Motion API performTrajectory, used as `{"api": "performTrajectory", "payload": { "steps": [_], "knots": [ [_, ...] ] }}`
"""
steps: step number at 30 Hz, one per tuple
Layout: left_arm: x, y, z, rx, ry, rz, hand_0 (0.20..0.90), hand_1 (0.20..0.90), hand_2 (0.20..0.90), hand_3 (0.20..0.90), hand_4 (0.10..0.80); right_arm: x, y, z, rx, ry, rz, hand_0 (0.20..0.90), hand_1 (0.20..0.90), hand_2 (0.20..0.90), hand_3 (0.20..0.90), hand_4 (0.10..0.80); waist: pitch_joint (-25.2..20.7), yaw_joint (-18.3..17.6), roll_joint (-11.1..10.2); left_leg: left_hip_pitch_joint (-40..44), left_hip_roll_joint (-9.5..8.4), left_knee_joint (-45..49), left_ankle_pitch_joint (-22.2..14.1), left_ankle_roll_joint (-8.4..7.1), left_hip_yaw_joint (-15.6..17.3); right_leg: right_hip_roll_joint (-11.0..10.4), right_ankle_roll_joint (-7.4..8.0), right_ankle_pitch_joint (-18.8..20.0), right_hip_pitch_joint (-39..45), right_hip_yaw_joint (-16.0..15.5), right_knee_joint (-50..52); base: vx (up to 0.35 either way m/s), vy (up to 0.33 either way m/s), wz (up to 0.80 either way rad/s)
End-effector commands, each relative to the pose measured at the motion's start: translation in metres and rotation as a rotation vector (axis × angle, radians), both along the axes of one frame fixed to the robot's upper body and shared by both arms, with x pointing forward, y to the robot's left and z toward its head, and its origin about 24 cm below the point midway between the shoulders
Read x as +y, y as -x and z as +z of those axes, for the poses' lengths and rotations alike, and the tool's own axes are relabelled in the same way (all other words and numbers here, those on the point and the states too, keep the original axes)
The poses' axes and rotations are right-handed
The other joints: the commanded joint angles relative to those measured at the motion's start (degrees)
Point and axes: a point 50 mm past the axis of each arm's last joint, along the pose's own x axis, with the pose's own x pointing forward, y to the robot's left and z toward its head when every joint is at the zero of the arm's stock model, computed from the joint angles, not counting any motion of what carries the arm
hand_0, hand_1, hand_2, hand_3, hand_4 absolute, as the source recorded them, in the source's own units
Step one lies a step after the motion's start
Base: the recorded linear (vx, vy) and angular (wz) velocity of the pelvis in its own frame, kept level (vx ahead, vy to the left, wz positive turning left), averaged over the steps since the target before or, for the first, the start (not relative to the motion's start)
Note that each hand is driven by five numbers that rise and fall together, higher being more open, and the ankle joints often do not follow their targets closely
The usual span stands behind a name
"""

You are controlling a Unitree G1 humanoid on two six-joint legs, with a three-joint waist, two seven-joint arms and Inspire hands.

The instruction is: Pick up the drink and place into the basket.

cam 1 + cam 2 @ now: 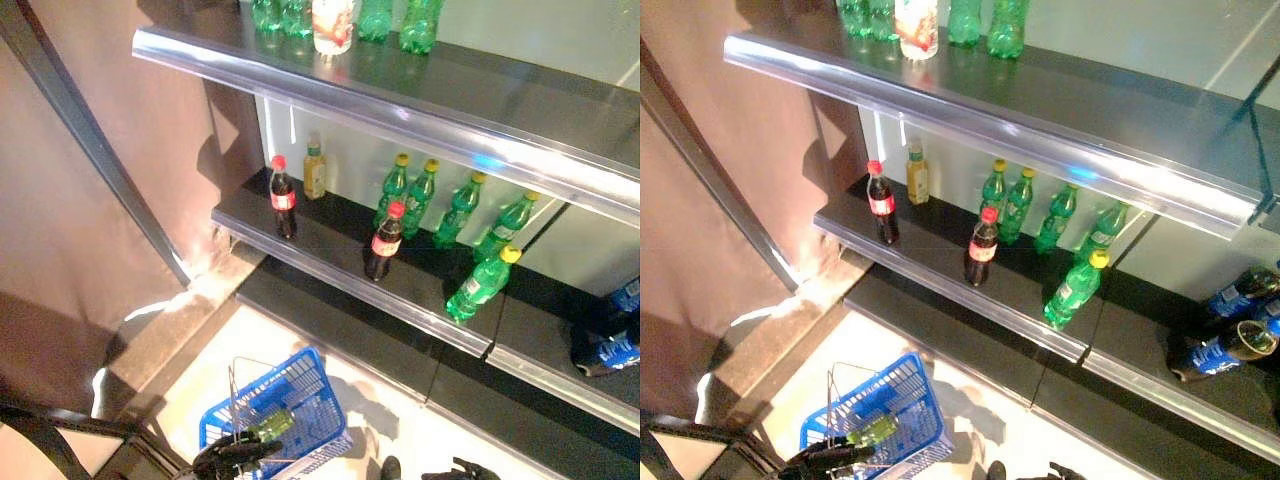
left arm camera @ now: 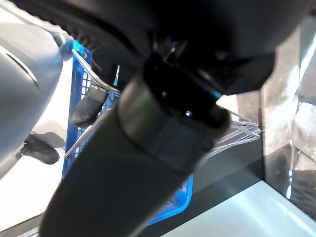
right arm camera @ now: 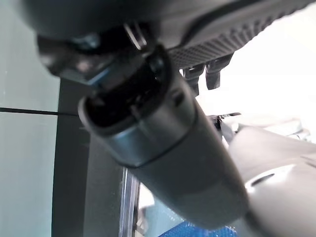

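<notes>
Blue basket (image 1: 310, 395) hanging from the left hand above the floor, a green bottle (image 1: 270, 424) already lying inside it.

The left hand (image 1: 235, 455) has its fingers curled round the basket's wire handle (image 1: 233, 400). The right hand (image 1: 462, 470) barely shows at the bottom edge, and its fingers are open. On the lower shelf (image 1: 330, 262) stand two cola bottles (image 1: 283, 197) and several green bottles (image 1: 462, 208).
</notes>
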Motion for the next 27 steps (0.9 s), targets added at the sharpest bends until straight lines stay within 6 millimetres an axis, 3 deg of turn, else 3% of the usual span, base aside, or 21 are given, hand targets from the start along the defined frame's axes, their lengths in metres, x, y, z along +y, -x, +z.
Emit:
{"api": "performTrajectory", "payload": {
  "steps": [1,6,9,12,13,16,18,21,27],
  "knots": [
    [0.027,-0.04,0.022,-0.194,-0.053,0.046,0.3,0.3,0.3,0.2,0.1,-0.022,-0.013,0.01,-0.044,0.058,0.016,0.9,0.9,0.9,0.9,0.8,0.7,0.88,-0.92,-4.84,-0.2,2.73,0.11,0.96,0.37,-5.18,2.68,-3.71,1.92,-4.47,3.24,0.0,0.0,0.0],
    [0.03,-0.035,0.021,-0.19,-0.06,0.043,0.3,0.3,0.3,0.2,0.1,-0.025,-0.007,0.01,-0.018,0.058,0.03,0.9,0.9,0.9,0.9,0.8,0.79,0.81,-0.84,-4.15,0.16,2.95,-0.14,0.8,0.27,-5.13,2.6,-4.0,1.95,-4.4,3.81,0.042,0.008,0.0],
    [0.032,-0.038,0.024,-0.204,-0.07,0.031,0.3,0.3,0.3,0.2,0.1,-0.027,-0.002,0.009,0.011,0.056,0.054,0.9,0.9,0.9,0.9,0.8,2.54,0.68,-0.93,-4.71,1.29,3.22,0.15,0.35,0.56,-4.88,2.64,-3.93,0.97,-4.2,3.96,0.069,-0.011,0.0],
    [0.029,-0.07,0.036,-0.303,-0.069,0.015,0.3,0.3,0.3,0.2,0.1,-0.028,-0.033,0.017,-0.071,0.07,0.078,0.9,0.9,0.9,0.9,0.8,6.56,0.59,-0.82,-9.55,2.09,3.41,1.2,0.37,0.49,-4.63,2.56,-2.58,-4.78,-3.6,4.22,-0.409,-0.05,-0.02],
    [0.024,-0.099,0.049,-0.39,-0.068,0.006,0.3,0.3,0.3,0.2,0.1,-0.027,-0.067,0.026,-0.15,0.088,0.108,0.9,0.9,0.9,0.9,0.8,10.21,0.36,-1.0,-14.13,2.32,3.01,2.65,0.4,0.62,-4.12,2.4,-0.62,-10.07,-3.72,4.07,-0.56,-0.047,-0.2],
    [0.015,-0.128,0.064,-0.481,-0.06,0.001,0.3,0.3,0.3,0.2,0.1,-0.025,-0.102,0.04,-0.232,0.112,0.143,0.9,0.9,0.9,0.9,0.8,14.61,0.11,-1.24,-21.89,2.43,6.12,3.81,0.44,0.02,-4.12,1.78,0.65,-18.34,-3.48,7.09,-0.411,-0.013,-0.31],
    [0.011,-0.136,0.069,-0.51,-0.056,-0.002,0.3,0.3,0.3,0.2,0.1,-0.024,-0.111,0.044,-0.259,0.122,0.147,0.9,0.9,0.9,0.9,0.8,16.22,0.05,-1.39,-25.45,2.4,9.38,3.72,0.43,-0.98,-4.43,1.46,0.51,-21.62,-3.07,9.88,-0.235,-0.005,-0.04],
    [0.008,-0.153,0.081,-0.567,-0.045,0.01,0.3,0.3,0.3,0.2,0.1,-0.033,-0.128,0.058,-0.335,0.157,0.148,0.9,0.9,0.9,0.9,0.8,19.81,-0.33,-1.76,-36.26,1.79,24.93,-0.42,0.65,-5.76,-5.48,0.51,-3.35,-31.81,0.05,23.28,-0.281,0.01,-0.12],
    [0.013,-0.15,0.082,-0.576,-0.035,0.039,0.3,0.3,0.3,0.2,0.1,-0.034,-0.147,0.075,-0.515,0.153,0.164,0.9,0.9,0.9,0.9,0.8,20.55,-0.05,-1.36,-41.17,2.03,34.0,-5.53,1.42,-8.04,-6.46,-0.16,-8.38,-37.87,2.61,34.64,-0.059,-0.004,-0.14]
  ]
}}
